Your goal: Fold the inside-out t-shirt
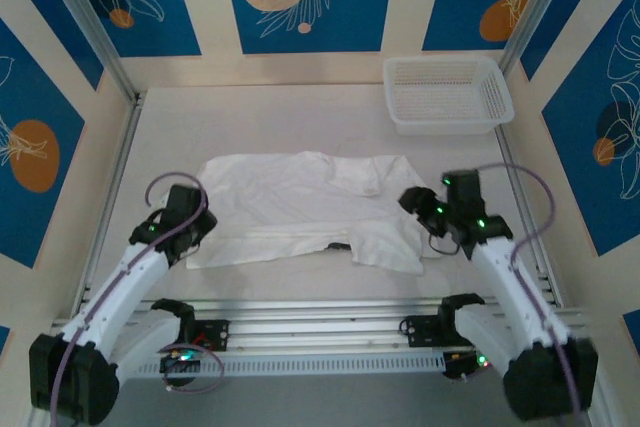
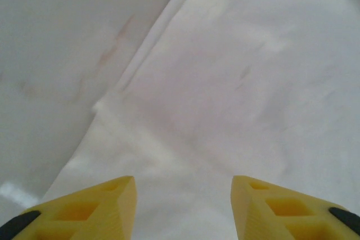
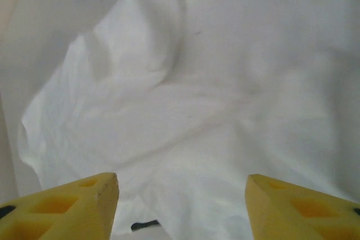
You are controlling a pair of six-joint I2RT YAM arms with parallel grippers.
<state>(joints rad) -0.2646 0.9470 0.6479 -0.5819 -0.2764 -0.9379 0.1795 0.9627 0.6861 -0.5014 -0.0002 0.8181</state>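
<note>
The left gripper (image 2: 183, 188) has its yellow jaws apart with nothing between them. It hovers close over plain white cloth, where a raised edge of fabric runs away diagonally towards the bare table (image 1: 250, 117). The right gripper (image 3: 181, 184) is likewise released and empty above rumpled, creased cloth, with a small dark mark, possibly a label, just to the right of its left finger. From above, the two pincers sit at opposite ends of the inside-out t-shirt (image 1: 290, 202), the left one at its near-left corner and the right one at its right side. The shirt lies flat in the middle of the table between the arms. Its long axis runs left to right, and a looser flap hangs towards the arm bases at the near right. The dark mark sits midway along the near edge, which suggests the collar may face the robot, though the frames do not settle this. A white mesh basket (image 1: 447, 92) stands well apart at the far right corner. The task looks to be between folds, with the cloth laid down as a wide band and neither hand committed. The next move probably calls for both jaws to drop onto matching edges and pinch a single layer group cleanly. The slack right flap is the likeliest part to bunch.
</note>
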